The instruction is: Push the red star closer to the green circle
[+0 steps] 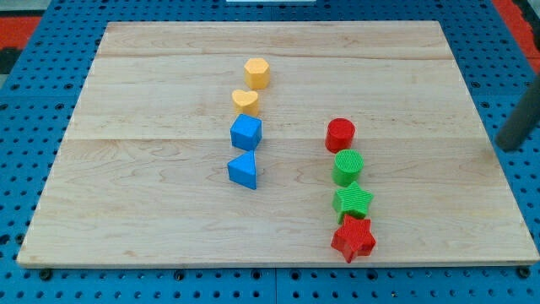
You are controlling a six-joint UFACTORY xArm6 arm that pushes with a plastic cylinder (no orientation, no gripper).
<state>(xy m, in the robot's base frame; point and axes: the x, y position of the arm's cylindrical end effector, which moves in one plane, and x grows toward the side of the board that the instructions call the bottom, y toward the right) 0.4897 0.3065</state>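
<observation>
The red star (353, 238) lies near the board's bottom edge, right of centre. It touches a green star (353, 202) just above it. The green circle (347, 167) sits above the green star, with a red circle (340, 134) above that. The four form a column. My rod enters from the view's right edge, and my tip (504, 148) is at the board's right edge, far to the right of the column and touching no block.
A second column stands left of centre: a yellow hexagon (256, 73), a yellow heart (245, 102), a blue cube-like block (245, 133) and a blue triangle-like block (243, 171). The wooden board (152, 203) lies on a blue pegboard (25, 127).
</observation>
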